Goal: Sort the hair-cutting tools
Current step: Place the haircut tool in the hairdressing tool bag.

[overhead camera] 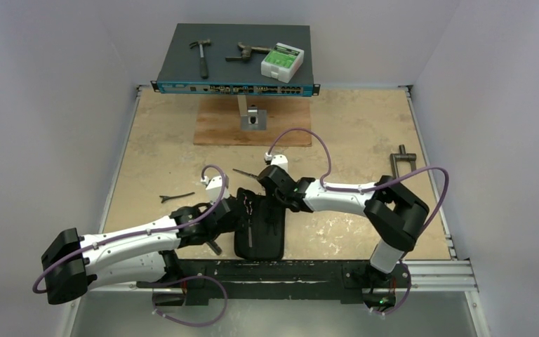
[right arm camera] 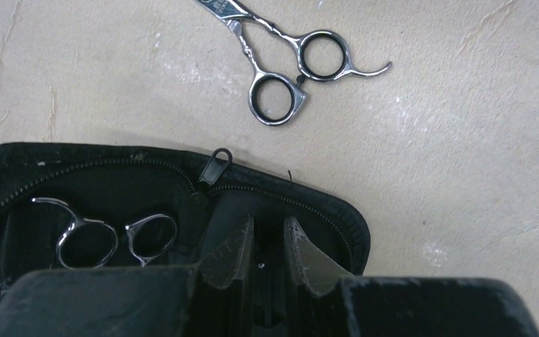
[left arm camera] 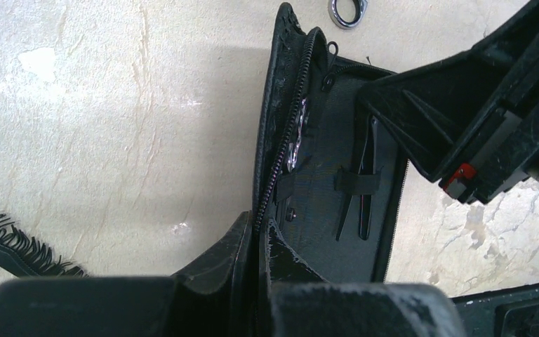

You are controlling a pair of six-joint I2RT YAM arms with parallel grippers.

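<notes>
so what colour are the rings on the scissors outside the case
silver with black inserts; the scissors show best in the right wrist view

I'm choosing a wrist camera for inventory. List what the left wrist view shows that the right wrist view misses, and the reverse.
Left wrist only: a black toothed tool on the table, thin black tools under the elastic strap of the open black case, and the left gripper pinching its edge. Right wrist only: both rings of the loose scissors, and a clear look at the stored scissors' ring handles. Both: that case, plus the loose scissors, though the left wrist view catches just one ring.
</notes>
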